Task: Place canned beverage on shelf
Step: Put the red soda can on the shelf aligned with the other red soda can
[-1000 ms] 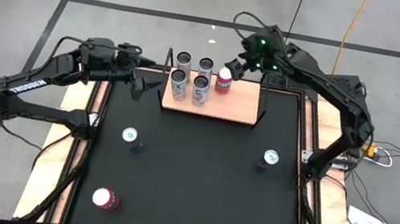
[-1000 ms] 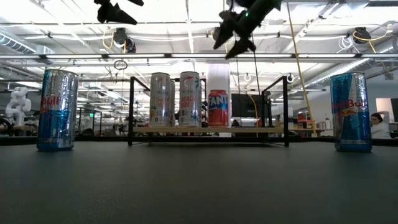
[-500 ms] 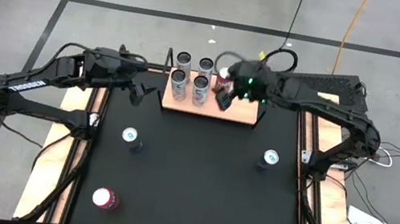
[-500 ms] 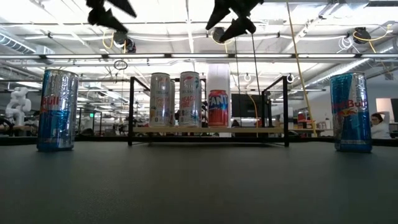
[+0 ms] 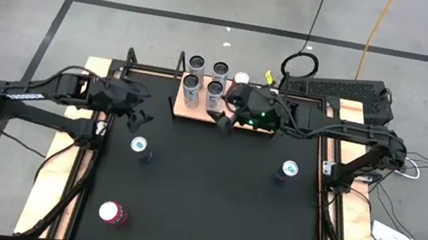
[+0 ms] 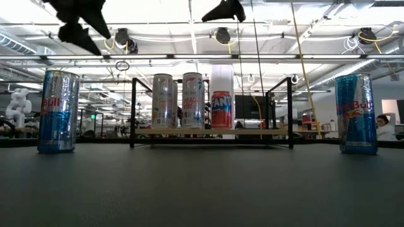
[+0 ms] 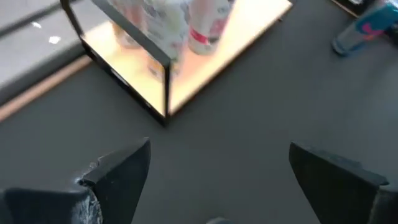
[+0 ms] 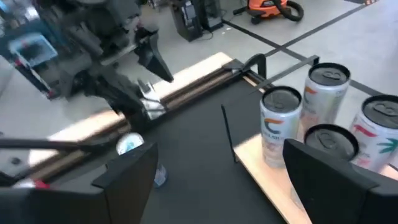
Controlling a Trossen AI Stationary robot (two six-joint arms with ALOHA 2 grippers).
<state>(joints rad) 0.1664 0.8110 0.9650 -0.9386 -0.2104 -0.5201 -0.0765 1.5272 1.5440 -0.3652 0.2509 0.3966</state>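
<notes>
The black tabletop point(image 5: 200, 205) fills the middle of the high view, and I reach over it with both arms.

The shelf point(image 5: 228, 115) lies at the upper centre of that view, its long axis running left to right across the frame, with black rails at the two short ends. In the low view the shelf point(image 6: 211, 131) sits at mid-frame, board level, rails upright.

On the board I count five cans, all upright with their tops facing the overhead camera: four silver cans point(image 5: 191, 90) grouped two by two at the left end, and one red can point(image 6: 220, 109) just right of them, partly hidden under my right arm in the high view.

Off the shelf I count three more cans standing on the table, also upright: a blue can point(image 5: 140, 148) left of centre, a second blue can point(image 5: 288, 170) right of centre, and a red-and-white can point(image 5: 111, 212) at the lower left. In the low view the two blue ones frame the shelf at the left and right edges.

My left gripper point(image 5: 138, 116) hangs over the table's left side, just above and left of the nearer blue can, fingers spread wide and empty. My right gripper point(image 5: 225, 120) hovers at the shelf's lower edge, near the frame's centre, fingers likewise spread, pinching nothing.
</notes>
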